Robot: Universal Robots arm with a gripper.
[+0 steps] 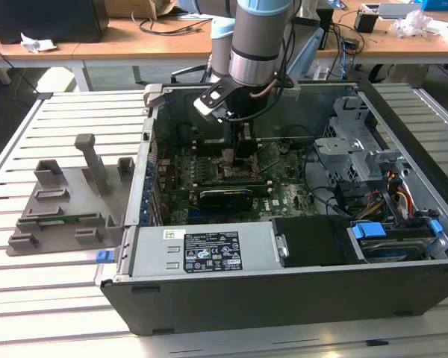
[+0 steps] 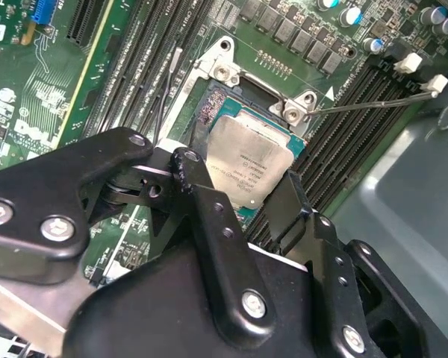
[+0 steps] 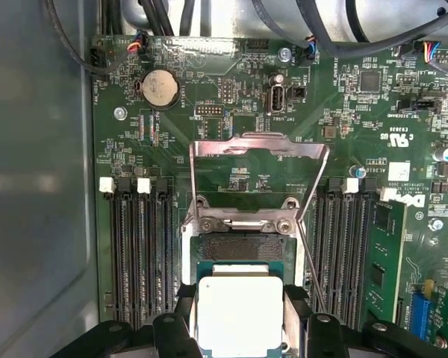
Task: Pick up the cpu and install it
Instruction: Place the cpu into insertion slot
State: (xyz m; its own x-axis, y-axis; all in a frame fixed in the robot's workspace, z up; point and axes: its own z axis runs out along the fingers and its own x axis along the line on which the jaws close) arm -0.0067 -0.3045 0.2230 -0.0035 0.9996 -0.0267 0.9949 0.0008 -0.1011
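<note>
While the end effector (image 3: 240,300) clamps the cpu (image 3: 239,322) over the socket (image 3: 235,247), keeping it level and square looks key.

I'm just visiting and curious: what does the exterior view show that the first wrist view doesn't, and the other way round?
Exterior view: the arm reaching into an open computer case on a slatted table, a grey tray at the exterior view's left. First wrist view: a silver chip gripped between black fingers over the open socket, its metal frame flipped up. Both: the green circuit board.
</note>
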